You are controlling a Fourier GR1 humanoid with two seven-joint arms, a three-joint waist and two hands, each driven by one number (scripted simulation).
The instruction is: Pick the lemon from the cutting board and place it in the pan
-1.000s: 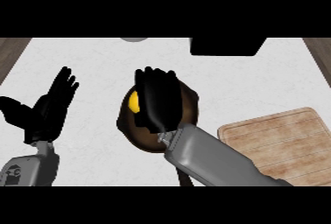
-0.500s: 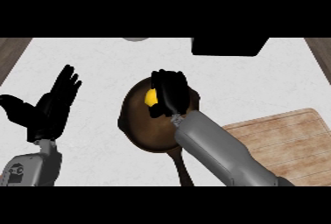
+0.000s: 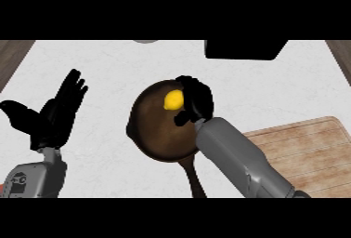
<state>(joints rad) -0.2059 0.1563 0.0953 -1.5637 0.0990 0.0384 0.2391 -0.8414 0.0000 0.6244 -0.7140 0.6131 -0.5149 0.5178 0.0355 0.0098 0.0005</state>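
White marbled counter [image 3: 274,93], wooden edges

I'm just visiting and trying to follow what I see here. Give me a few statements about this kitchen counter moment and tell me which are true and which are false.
1. The lemon is over the pan, not on the cutting board. True.
2. The right hand is right beside the lemon. True.
3. The left hand is gripping the pan's handle. False: it rests open at the view's left, fingers up, apart from the pan.
4. The cutting board lies to the left of the pan. False: it lies to the pan's right, at the view's lower right.
5. The pan's handle points toward the view's lower edge. True.
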